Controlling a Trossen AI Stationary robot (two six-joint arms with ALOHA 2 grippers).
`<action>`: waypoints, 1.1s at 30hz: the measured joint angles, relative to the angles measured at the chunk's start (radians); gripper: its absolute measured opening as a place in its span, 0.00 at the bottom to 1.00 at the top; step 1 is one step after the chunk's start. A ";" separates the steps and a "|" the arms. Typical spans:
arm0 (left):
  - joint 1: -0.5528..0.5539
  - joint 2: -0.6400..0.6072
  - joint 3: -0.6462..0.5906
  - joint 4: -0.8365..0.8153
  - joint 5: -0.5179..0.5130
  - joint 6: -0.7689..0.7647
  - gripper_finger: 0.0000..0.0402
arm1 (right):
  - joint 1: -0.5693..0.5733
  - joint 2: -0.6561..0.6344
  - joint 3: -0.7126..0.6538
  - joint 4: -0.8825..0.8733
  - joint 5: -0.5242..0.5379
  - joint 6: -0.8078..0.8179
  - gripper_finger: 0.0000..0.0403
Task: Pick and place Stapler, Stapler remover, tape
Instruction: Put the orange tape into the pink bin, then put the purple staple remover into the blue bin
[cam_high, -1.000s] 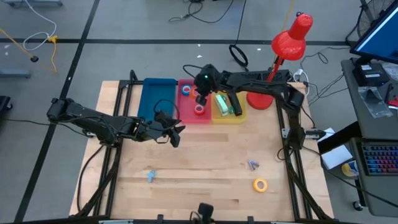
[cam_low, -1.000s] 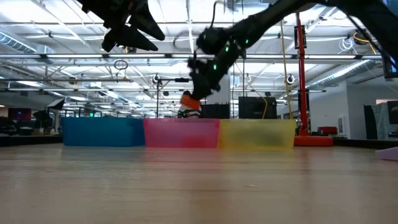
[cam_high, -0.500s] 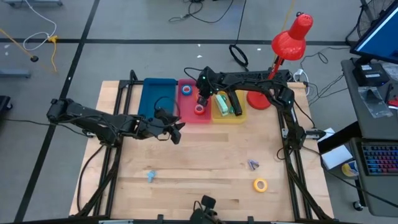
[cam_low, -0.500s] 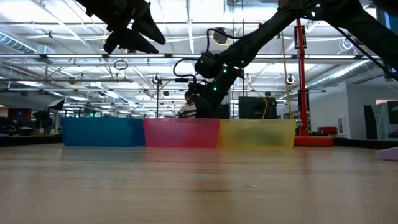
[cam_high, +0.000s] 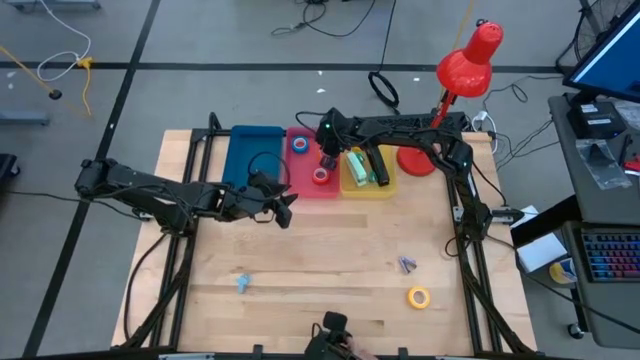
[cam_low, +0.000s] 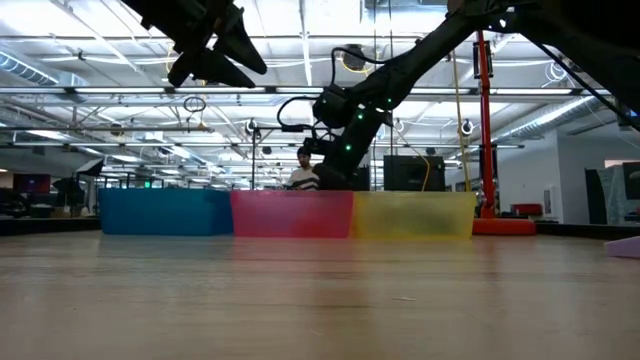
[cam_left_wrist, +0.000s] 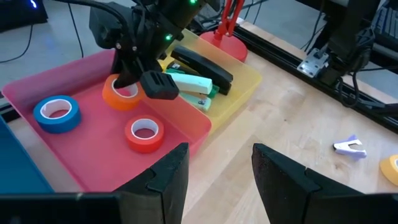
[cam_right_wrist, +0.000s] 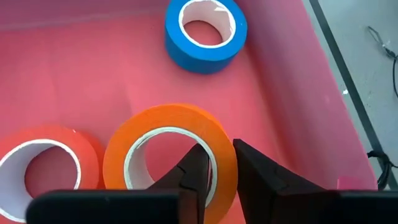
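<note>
My right gripper (cam_right_wrist: 217, 171) reaches down into the pink bin (cam_high: 303, 187) and is shut on the orange tape roll (cam_right_wrist: 163, 149). The blue roll (cam_right_wrist: 205, 28) and the red roll (cam_right_wrist: 46, 163) lie flat on the bin floor beside it. The yellow roll (cam_high: 418, 296) lies flat on the table near its near right corner. A black stapler (cam_left_wrist: 202, 62) and a pale green one (cam_left_wrist: 193, 83) lie in the yellow bin (cam_high: 367, 183). A small staple remover (cam_high: 405, 264) rests on the table. My left gripper (cam_left_wrist: 214, 165) is open and hovers above the table in front of the pink bin. My right gripper pinches the orange roll's wall (cam_right_wrist: 224, 163) on the side nearest it, one finger (cam_right_wrist: 194, 167) in the core hole and the other (cam_right_wrist: 261, 171) outside. The fingers come from above, pointing down. The roll lies flat, low in the pink bin; whether it touches the floor cannot be told.
A blue bin (cam_high: 250, 160) stands left of the pink one, and a red desk lamp (cam_high: 462, 75) stands at the far right corner. A small blue object (cam_high: 242, 283) lies on the near left part of the table. Open wood lies between the bins and the near edge.
My right gripper has gone down into the pink bin with the orange roll, which earlier showed above the bin's rim in the low view and now sits behind its wall. In the last half second it has hardly moved.
</note>
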 joint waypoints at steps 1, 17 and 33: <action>0.000 0.000 0.000 0.000 0.000 0.000 0.44 | 0.000 0.000 0.000 -0.001 0.000 -0.008 0.15; 0.000 0.000 0.000 0.000 0.026 0.004 0.44 | 0.003 -0.024 -0.003 -0.004 0.053 -0.032 0.37; -0.001 0.000 0.000 -0.003 0.033 0.028 0.44 | 0.254 -0.422 -0.022 -0.506 0.045 0.103 0.35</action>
